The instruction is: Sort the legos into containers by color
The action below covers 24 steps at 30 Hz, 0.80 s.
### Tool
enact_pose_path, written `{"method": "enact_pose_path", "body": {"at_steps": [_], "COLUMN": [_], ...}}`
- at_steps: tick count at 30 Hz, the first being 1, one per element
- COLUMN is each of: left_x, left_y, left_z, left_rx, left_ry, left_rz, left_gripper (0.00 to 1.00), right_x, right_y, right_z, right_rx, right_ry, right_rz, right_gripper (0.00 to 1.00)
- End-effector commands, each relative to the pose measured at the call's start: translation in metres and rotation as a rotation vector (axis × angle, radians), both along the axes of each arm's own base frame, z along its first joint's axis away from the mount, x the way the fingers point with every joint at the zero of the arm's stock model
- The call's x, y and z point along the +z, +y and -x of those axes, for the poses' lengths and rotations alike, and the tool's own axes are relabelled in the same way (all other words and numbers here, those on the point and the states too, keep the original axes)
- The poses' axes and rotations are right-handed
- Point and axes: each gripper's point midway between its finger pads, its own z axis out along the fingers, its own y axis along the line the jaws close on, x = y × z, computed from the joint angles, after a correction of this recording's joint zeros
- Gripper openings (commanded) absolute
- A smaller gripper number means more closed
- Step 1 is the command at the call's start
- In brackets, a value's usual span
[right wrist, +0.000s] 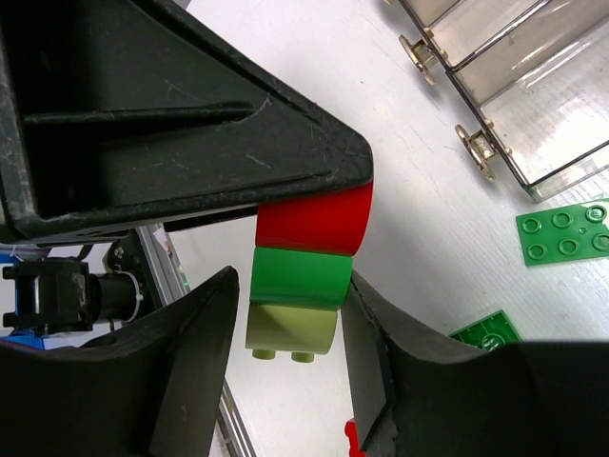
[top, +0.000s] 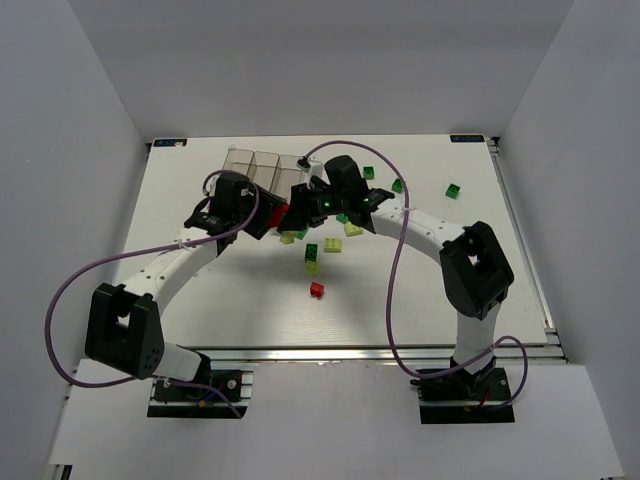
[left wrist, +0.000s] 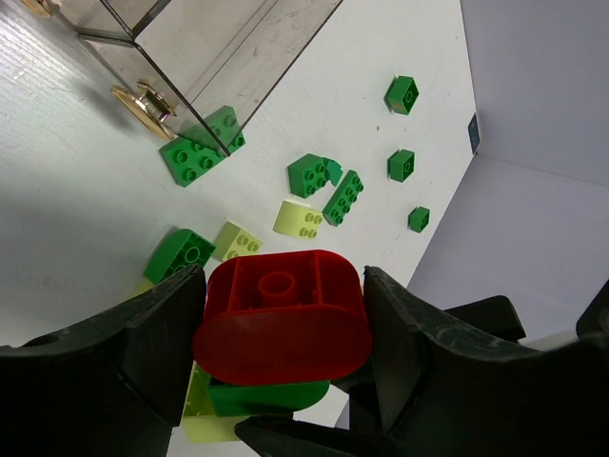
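The left gripper [left wrist: 283, 286] clamped a red rounded plastic brick [left wrist: 281, 319] topping a stack just near of the clear plastic bins [top: 255, 165], while the right gripper [right wrist: 285, 314], fingers part-open, straddled the green brick [right wrist: 297, 276] and pale yellow-green brick [right wrist: 290, 328] directly beneath, a sliver of gap on one side

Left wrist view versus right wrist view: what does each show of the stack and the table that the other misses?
Only left wrist: the hollow underside of the red brick, clamped between the left fingers, plus loose dark green bricks scattered beyond. Only right wrist: the stack side-on, red over green brick over pale brick, with the right fingers flanking the lower two. Both: the held bricks and the clear containers.
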Motion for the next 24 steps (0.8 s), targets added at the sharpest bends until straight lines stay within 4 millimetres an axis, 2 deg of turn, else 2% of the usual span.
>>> {"method": "enact_pose_path", "body": {"at_steps": [1,7,16,19,24], "left_x": [0.0265,0.028,0.0284,0.029,0.0302], "left_y": [-0.0034,-0.0026,-0.0016,0.0003,0.0044], "left_z": [-0.0005,-0.0006,-0.0015,-0.0013,-0.0015], "left_rx": [-0.005,-0.002,-0.003,0.002,0.012], "left_ry": [-0.065,-0.07,-0.074,-0.077,-0.083], "left_rz": [0.038,0.036,0.024,0.017,-0.006], "left_gripper": [0.0,0.0,0.0,0.0,0.0], "right_x": [0.0119,0.0091,0.0092,0.0113,0.0136], "right_y": [0.0093,0.0088,0.0073,0.0061,0.0034], "right_z": [0.0,0.0029,0.0063,0.0068,0.0088], "right_rx": [0.036,0.043,0.049,0.053,0.061], "right_ry": [-0.04,-0.023,-0.004,0.001,0.012], "right_rz": [-0.046,-0.044,-0.061,-0.071,-0.086], "right_gripper": [0.52,0.42,0.1,0.04,0.0]}}
